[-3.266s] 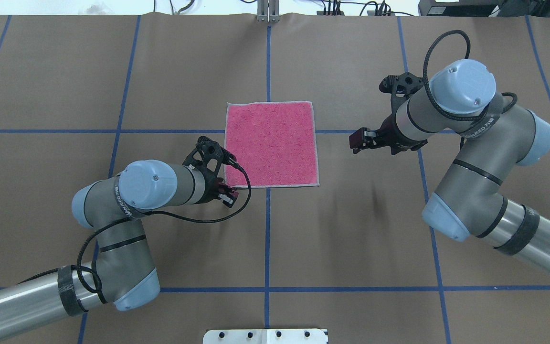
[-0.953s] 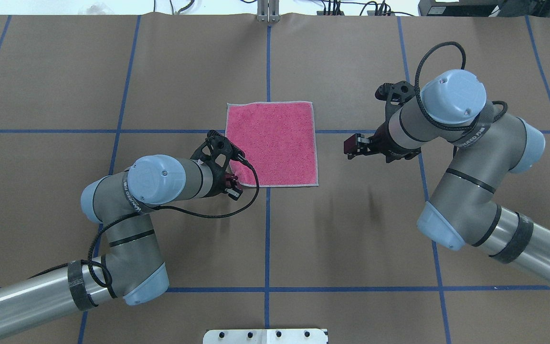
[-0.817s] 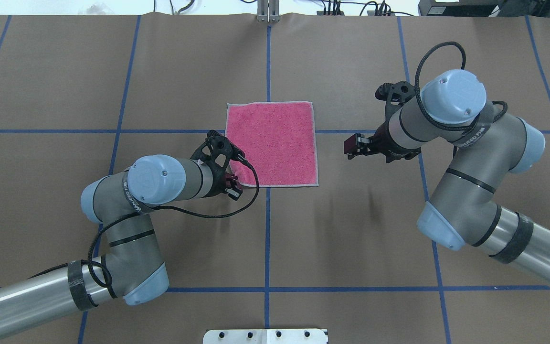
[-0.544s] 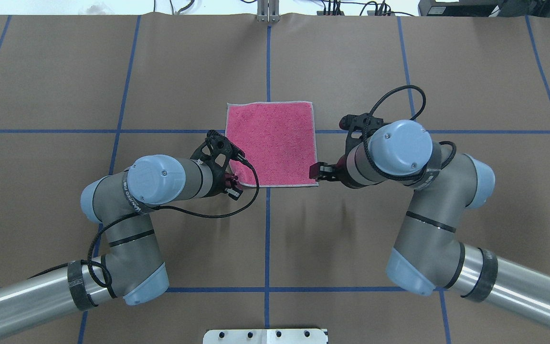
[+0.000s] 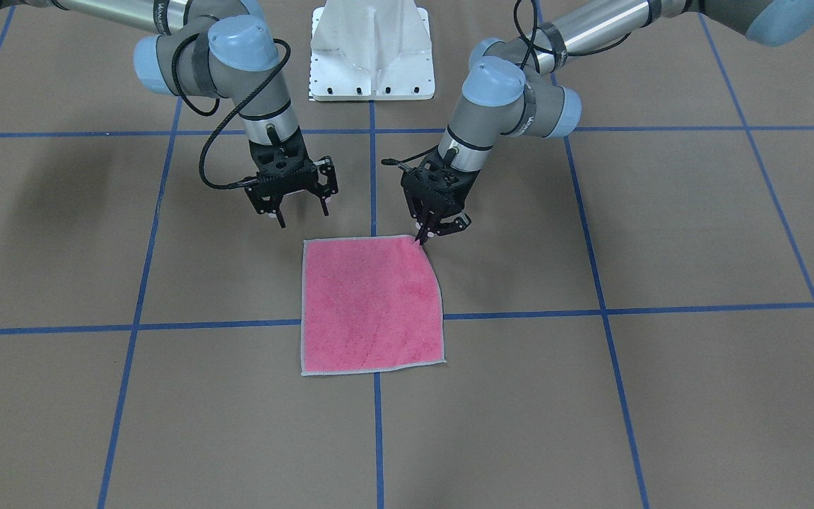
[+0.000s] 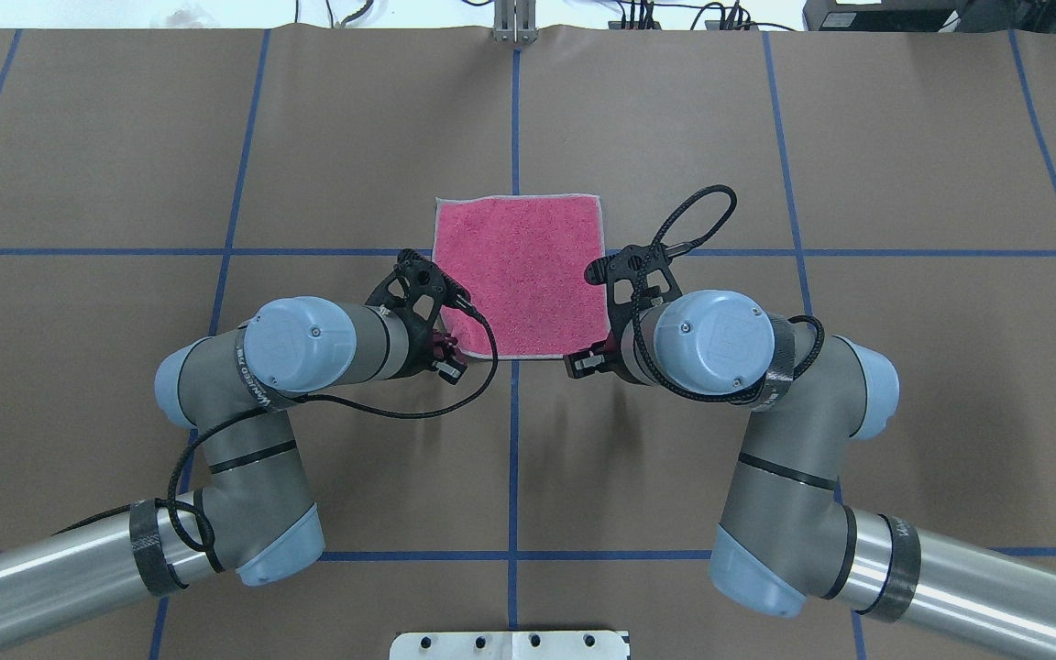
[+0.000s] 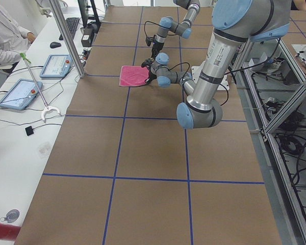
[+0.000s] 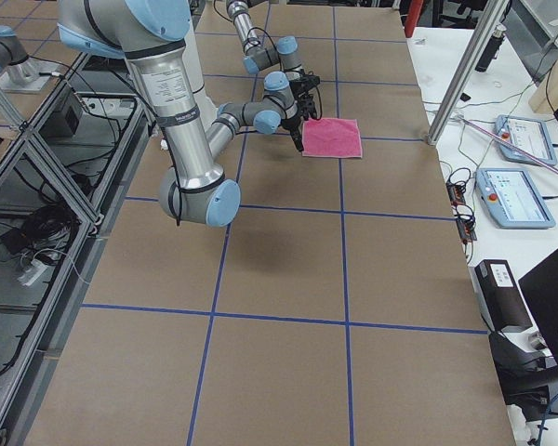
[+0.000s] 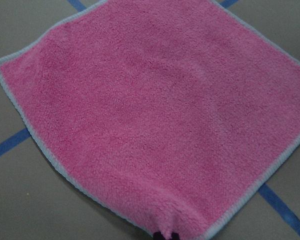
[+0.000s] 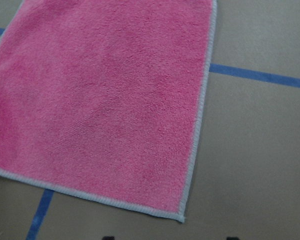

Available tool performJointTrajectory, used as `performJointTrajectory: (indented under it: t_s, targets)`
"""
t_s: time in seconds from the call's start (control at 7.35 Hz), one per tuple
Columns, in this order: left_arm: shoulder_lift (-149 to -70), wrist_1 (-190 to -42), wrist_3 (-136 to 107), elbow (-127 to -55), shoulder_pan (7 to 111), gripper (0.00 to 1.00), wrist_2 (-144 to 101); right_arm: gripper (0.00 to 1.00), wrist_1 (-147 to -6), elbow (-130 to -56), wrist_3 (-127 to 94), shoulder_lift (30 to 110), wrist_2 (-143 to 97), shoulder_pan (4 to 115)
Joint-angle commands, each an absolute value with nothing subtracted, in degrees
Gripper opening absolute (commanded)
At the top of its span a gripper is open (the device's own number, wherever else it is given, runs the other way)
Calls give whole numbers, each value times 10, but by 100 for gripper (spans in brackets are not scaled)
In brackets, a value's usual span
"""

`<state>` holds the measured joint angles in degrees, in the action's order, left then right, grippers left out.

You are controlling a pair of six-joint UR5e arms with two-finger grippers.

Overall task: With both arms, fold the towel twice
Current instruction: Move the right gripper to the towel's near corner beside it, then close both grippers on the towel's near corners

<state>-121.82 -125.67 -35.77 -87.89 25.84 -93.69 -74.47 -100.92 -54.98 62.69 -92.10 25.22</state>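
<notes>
The towel (image 5: 372, 304) lies flat, pink face up, at the middle of the brown table; it also shows in the overhead view (image 6: 519, 275). My left gripper (image 5: 422, 238) is shut on the towel's near left corner, and the left wrist view shows its fingertips (image 9: 165, 235) pinching the raised edge. In the overhead view this gripper (image 6: 444, 357) sits at that corner. My right gripper (image 5: 303, 212) is open and empty, hovering just above the near right corner (image 10: 182, 217). It also shows in the overhead view (image 6: 583, 362).
The white pedestal base (image 5: 372, 49) stands behind the arms. Blue tape lines (image 6: 514, 110) cross the table. An operator (image 7: 5, 30), tablets (image 7: 55, 65) and a metal post (image 7: 66, 35) stand along the far side bench.
My right arm has swung in from the right and come down to the towel's near right corner. My left gripper has stayed at the near left corner.
</notes>
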Motion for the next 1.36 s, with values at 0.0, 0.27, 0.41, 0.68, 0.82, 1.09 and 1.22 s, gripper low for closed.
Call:
performJointTrajectory:
  t_s: [0.0, 0.27, 0.41, 0.68, 0.82, 1.09, 1.22]
  targets:
    - [-1219, -1258, -358, -879, 258, 0, -937, 71, -618, -964, -475, 645, -908, 247]
    - [-1219, -1258, -359, -879, 258, 0, -937, 63, -535, -913, -474, 644, -907, 246]
    - [-1218, -1258, -359, -879, 258, 0, -937, 55, -549, -913, -477, 644, -907, 247]
    - [-1219, -1258, -359, -879, 258, 1, -937, 48, -569, -917, -492, 643, -901, 250]
    - [-1219, -1258, -359, -879, 258, 1, -937, 45, -570, -917, -515, 642, -897, 251]
    - [-1219, -1258, -359, -879, 258, 1, -937, 41, -570, -915, -524, 642, -893, 250]
    - [-1218, -1258, -358, -879, 258, 1, -937, 40, -573, -914, -524, 642, -893, 250]
